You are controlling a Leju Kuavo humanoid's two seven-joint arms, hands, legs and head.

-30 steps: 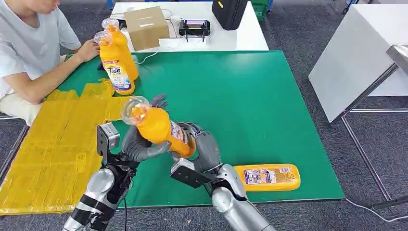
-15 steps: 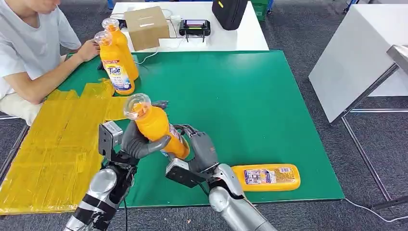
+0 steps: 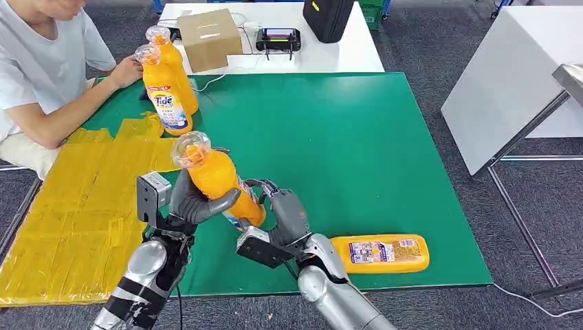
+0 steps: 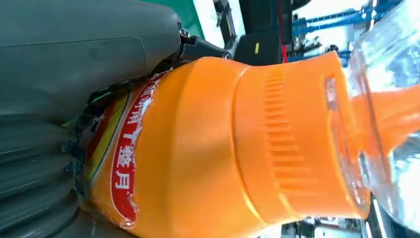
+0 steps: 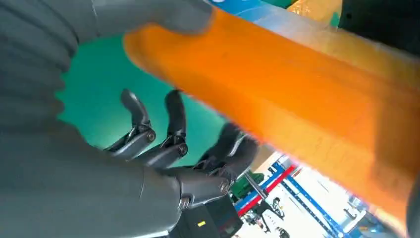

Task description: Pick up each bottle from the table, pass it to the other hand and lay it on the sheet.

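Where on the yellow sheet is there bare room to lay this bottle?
The yellow sheet lies bare from the left hand out to its far-left edge. It is crowded at its far corner, where two upright bottles stand beside a person's hand. The held bottle hangs near the sheet's right edge.

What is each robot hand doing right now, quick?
Left robot hand: grips the orange bottle around its body.
Right robot hand: fingers spread apart beside the bottle's lower end, holding nothing.
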